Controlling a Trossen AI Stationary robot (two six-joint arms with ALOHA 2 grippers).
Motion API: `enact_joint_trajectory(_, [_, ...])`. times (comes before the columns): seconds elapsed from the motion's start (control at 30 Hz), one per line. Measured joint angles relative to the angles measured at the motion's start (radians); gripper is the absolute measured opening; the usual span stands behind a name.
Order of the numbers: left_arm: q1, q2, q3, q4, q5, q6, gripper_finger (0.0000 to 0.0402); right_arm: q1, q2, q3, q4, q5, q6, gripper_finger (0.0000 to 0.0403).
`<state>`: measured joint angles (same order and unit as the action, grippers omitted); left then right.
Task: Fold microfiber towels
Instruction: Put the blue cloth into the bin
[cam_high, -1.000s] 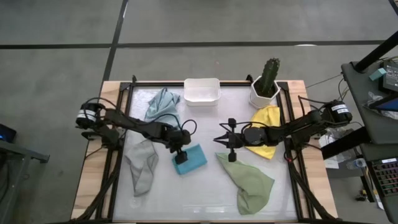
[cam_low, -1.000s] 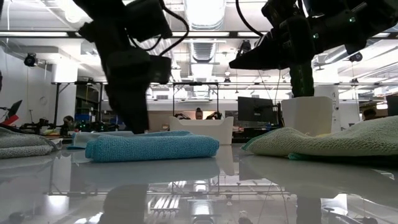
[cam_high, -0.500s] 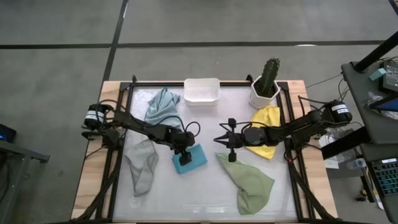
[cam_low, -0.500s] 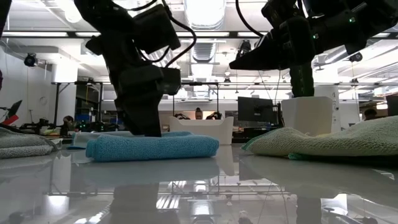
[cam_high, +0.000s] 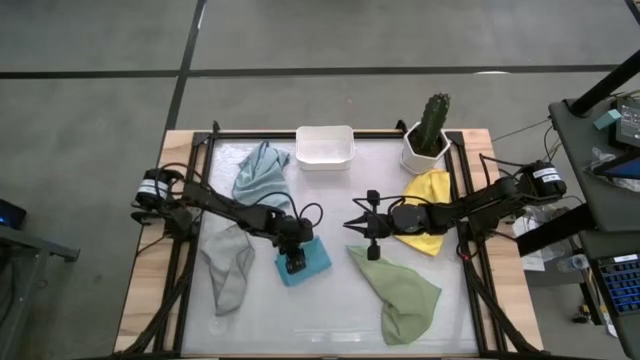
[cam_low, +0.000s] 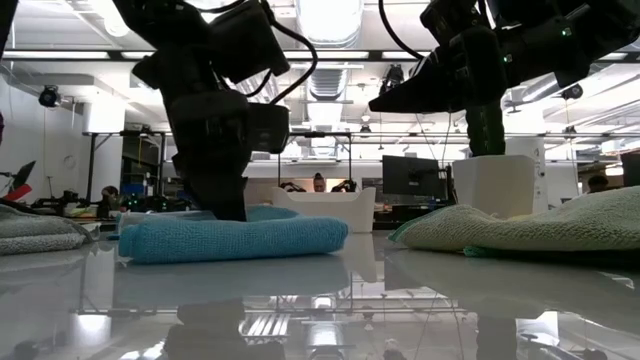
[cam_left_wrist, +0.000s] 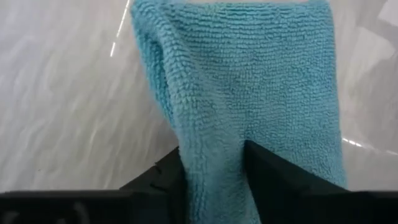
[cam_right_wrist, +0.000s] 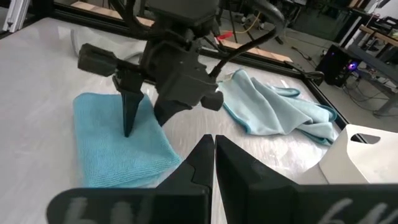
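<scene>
Terrycloth-soft bright blue towel (cam_high: 305, 259) sitting folded well in front of the white tub (cam_high: 325, 146) | left gripper (cam_high: 295, 264) closing on its tub-side edge, long axis slanting toward the tub | right gripper (cam_high: 352, 226) hanging closed and empty to its right, so left arm's nearer.

The left gripper (cam_high: 293, 262) covers part of the bright blue towel (cam_high: 310, 262) from above. In the left wrist view the towel's near end runs off frame between the fingers (cam_left_wrist: 155, 177) (their tips in view).
</scene>
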<state>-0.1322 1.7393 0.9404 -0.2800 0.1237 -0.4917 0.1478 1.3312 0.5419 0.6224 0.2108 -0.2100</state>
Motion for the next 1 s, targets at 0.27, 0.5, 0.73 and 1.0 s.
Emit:
enact_joint_trajectory(0.27, [-0.011, -0.012, -0.001, -0.005, -0.001, -0.008, 0.001, 0.0, 0.0, 0.008, 0.011, 0.0, -0.012, 0.0009])
enact_joint_trajectory(0.5, [-0.014, -0.084, -0.001, -0.002, -0.002, -0.025, 0.001, 0.0, -0.001, 0.01, 0.01, 0.0, -0.031, 0.0009])
enact_joint_trajectory(0.73, [-0.014, -0.174, 0.022, -0.052, -0.03, -0.011, 0.0008, 0.0, -0.073, 0.01, -0.083, 0.001, -0.037, 0.0009])
enact_joint_trajectory(1.0, [-0.011, -0.233, 0.089, -0.101, -0.048, 0.027, 0.0008, 0.0, -0.209, 0.011, -0.217, 0.0, 0.014, 0.0009])
